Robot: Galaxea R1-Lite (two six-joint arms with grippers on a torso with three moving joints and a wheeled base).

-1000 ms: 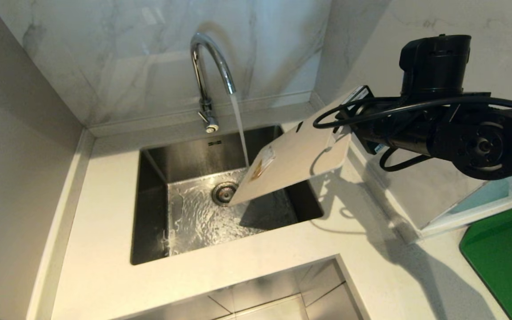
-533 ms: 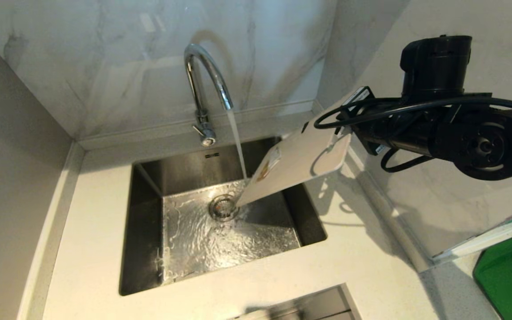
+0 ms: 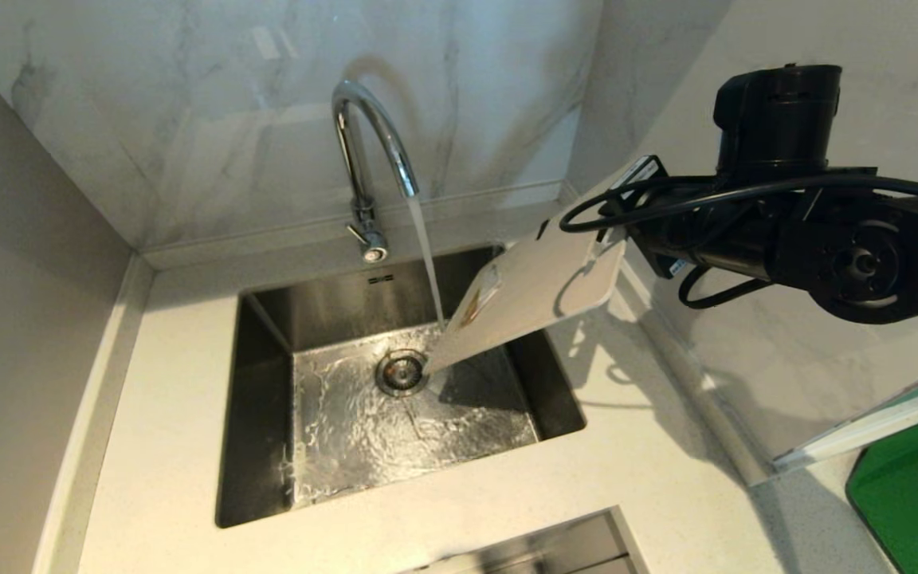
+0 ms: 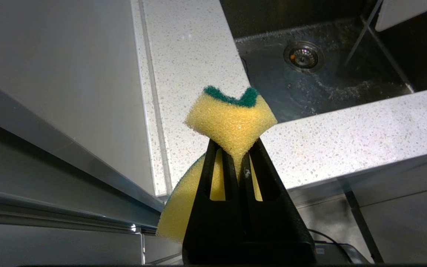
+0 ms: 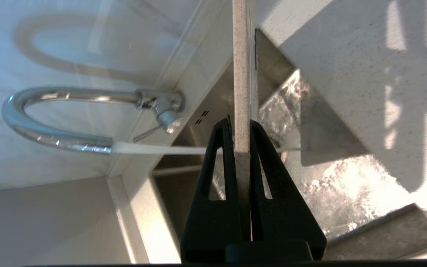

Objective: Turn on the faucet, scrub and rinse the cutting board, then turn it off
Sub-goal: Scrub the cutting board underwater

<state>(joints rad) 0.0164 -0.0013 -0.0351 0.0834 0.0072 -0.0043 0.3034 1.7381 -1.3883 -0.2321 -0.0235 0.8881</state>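
Beige plastic, the cutting board (image 3: 535, 288) slants down over the steel sink (image 3: 268, 335), pinched at its upper edge by my right gripper (image 5: 241, 128). Water from the chrome faucet (image 3: 363, 151) falls past its lower end. My left gripper (image 4: 235, 148), above the countertop (image 4: 347, 133), squeezes a yellow-and-green sponge (image 4: 230, 118).

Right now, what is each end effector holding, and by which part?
Right end effector clamps the cutting board by its upper edge, the far end beside the water. Left end effector pinches the sponge across its middle.
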